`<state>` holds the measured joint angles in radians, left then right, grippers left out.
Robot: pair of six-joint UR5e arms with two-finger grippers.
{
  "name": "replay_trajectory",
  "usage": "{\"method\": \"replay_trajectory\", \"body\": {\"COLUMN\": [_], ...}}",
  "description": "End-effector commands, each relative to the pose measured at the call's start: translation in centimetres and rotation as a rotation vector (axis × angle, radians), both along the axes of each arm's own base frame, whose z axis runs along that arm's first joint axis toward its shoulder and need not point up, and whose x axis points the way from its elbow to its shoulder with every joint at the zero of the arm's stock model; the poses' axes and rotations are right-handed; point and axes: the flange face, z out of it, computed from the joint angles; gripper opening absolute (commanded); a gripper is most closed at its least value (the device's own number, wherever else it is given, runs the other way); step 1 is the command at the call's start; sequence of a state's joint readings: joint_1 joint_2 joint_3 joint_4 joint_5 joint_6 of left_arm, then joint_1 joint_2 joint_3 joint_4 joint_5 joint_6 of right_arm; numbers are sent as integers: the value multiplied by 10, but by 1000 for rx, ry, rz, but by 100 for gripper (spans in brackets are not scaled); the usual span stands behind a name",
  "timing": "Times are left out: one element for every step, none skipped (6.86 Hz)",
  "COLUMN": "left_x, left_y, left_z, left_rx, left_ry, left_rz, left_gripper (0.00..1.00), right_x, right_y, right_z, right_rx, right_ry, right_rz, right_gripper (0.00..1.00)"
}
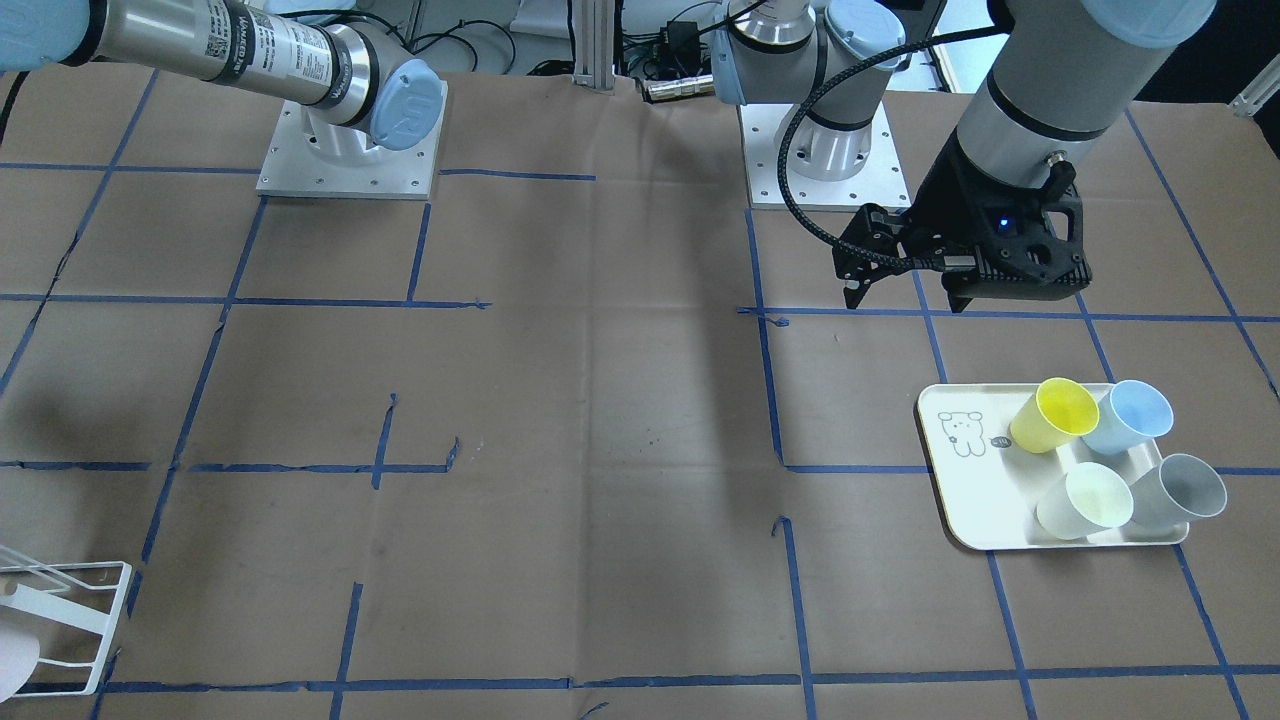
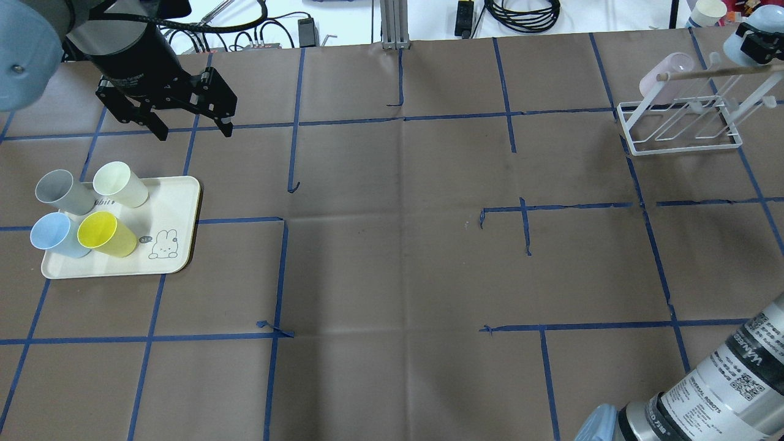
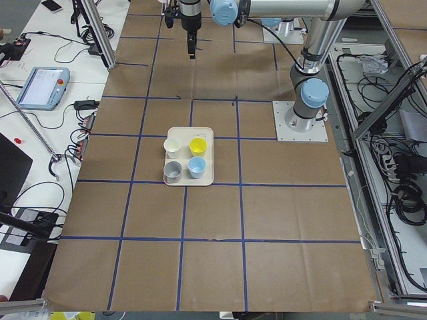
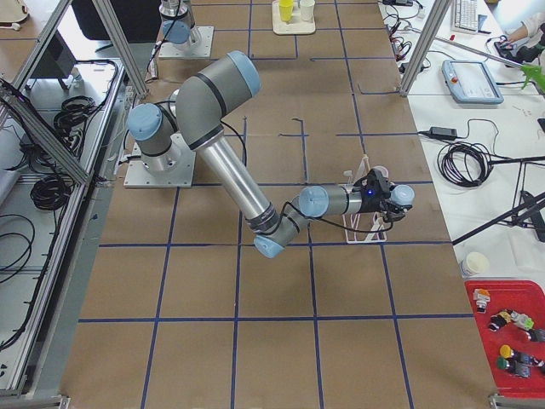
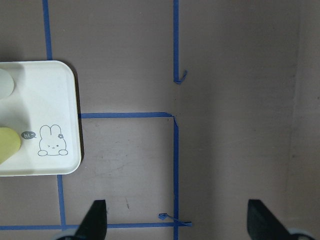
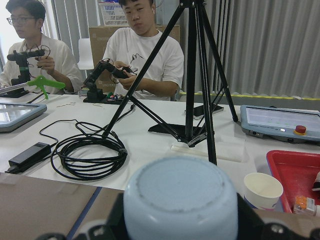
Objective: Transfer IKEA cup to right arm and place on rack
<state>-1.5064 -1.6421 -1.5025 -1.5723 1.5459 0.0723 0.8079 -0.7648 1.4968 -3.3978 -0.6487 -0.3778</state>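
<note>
IKEA cup [image 6: 180, 200] clamped in right end effector [image 2: 751, 43], left end effector [image 2: 194, 130] apart, blue-taped brown table [image 2: 398, 245]

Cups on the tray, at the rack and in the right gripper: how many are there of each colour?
Light blue: 2, loose blue cup on the tray, held blue cup in the right gripper
Yellow: 1, yellow cup
Grey: 1, grey cup
Cream: 1, cream cup
Pink: 1, pink cup at the rack
Total: 6
</note>
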Motion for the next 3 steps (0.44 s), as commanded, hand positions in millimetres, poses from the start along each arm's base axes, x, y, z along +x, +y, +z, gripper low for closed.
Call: {"method": "replay_trajectory", "body": {"left_x": [0,-1,-1], "left_y": [3,5,5], "left_z": [1,0,-1], "left_rx": [-2,0,3], "left_ry": [1,1,0], "left_rz": [0,-1,-1], "left_gripper": [100,100,100], "right_x": [-3,-4,-4], "right_y": [3,4,4], "right_z": [0,2,2], "right_rx": [3,3,5], "right_ry": [-2,-2,-2], "right_rz": [-7,-9,-12], "right_gripper": [78,99,100]}}
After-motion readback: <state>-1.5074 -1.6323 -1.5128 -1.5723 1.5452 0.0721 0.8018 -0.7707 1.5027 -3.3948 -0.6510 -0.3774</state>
